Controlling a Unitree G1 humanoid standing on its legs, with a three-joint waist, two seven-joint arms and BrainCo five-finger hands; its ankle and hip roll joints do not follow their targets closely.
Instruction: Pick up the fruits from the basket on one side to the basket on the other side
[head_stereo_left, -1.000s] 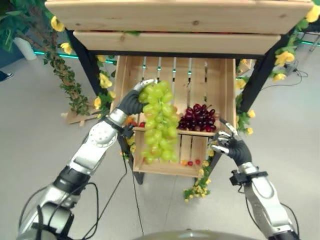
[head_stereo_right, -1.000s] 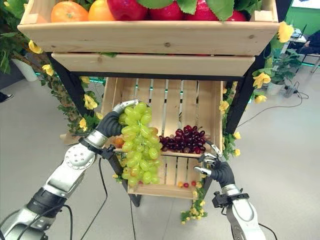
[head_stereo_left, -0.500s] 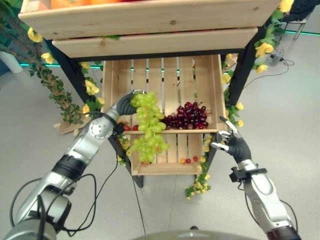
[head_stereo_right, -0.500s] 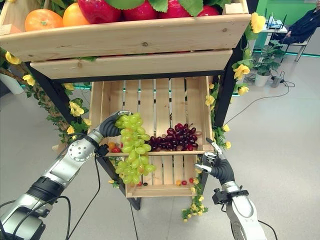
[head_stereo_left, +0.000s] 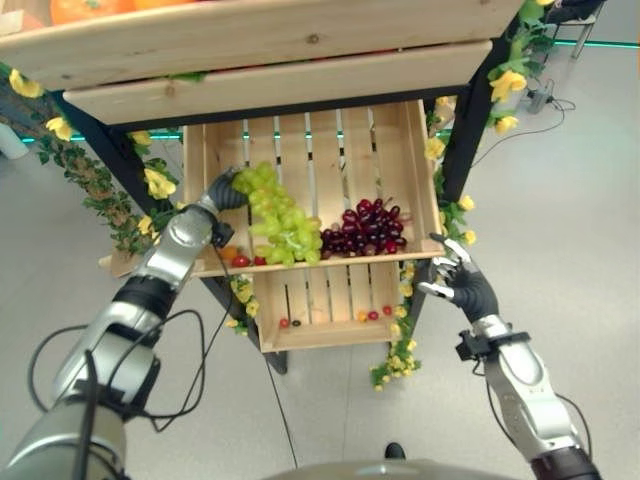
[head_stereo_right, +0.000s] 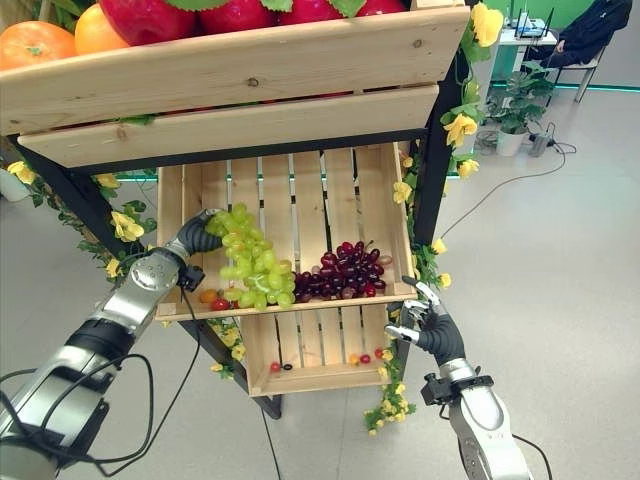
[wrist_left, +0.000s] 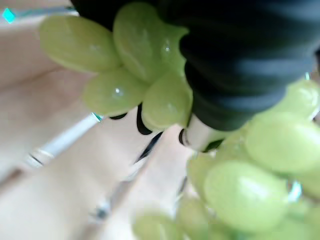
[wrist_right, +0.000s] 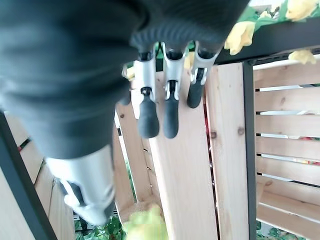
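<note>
A bunch of green grapes (head_stereo_right: 247, 268) is held at its top by the left hand (head_stereo_right: 196, 235), whose fingers are curled around the upper grapes, and the bunch is seen lying inside the middle wooden crate (head_stereo_right: 372, 195) of a tiered fruit stand, toward the crate's left side. A cluster of dark red grapes (head_stereo_right: 340, 272) is seen just beside it on the slatted floor of the same crate, with a few small red and orange fruits (head_stereo_right: 212, 300) at the front left corner. The right hand (head_stereo_right: 428, 322) is held off the crate's front right corner, its fingers loosely extended and nothing grasped. A lower crate (head_stereo_right: 320, 372) is seen beneath, with a few small red fruits on its boards. The top crate (head_stereo_right: 240, 70) is piled with red apples (head_stereo_right: 225, 12) and oranges (head_stereo_right: 35, 42). The stand's dark posts are wrapped in green vines with yellow flowers (head_stereo_right: 462, 128). A pale grey floor (head_stereo_right: 560, 260) is spread around the stand, and potted plants (head_stereo_right: 515, 95) and a desk are seen far back at the right.
</note>
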